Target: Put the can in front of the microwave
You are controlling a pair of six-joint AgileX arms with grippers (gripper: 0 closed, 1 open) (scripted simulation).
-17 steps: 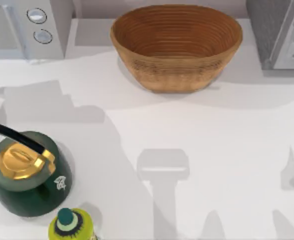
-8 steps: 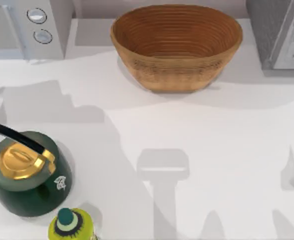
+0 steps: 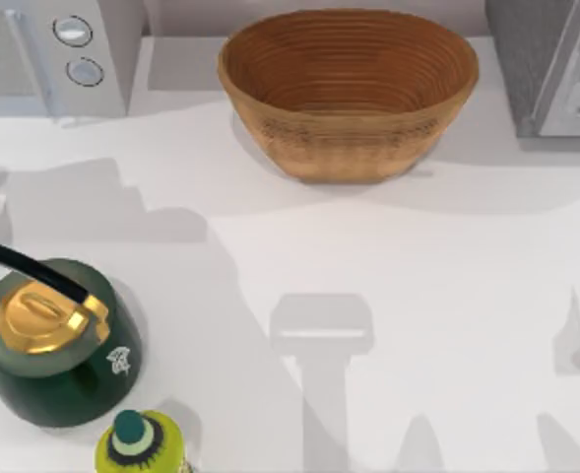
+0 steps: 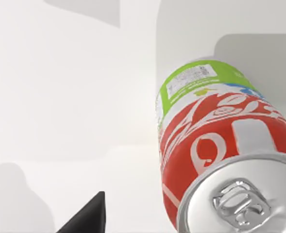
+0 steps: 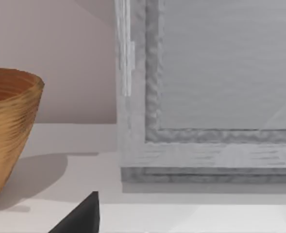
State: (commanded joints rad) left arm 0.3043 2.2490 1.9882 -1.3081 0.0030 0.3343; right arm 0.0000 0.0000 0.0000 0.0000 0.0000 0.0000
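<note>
One dark fingertip (image 4: 87, 216) of the left gripper shows; likewise one fingertip (image 5: 79, 216) of the right gripper.

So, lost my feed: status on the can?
Can upright, close under left wrist camera. Microwave top view's far left. Kettle near left.

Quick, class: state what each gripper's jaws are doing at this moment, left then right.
Left gripper: cannot be told; the can stands close beside it.
Right gripper: cannot be told; it faces the speckled grey appliance.
</note>
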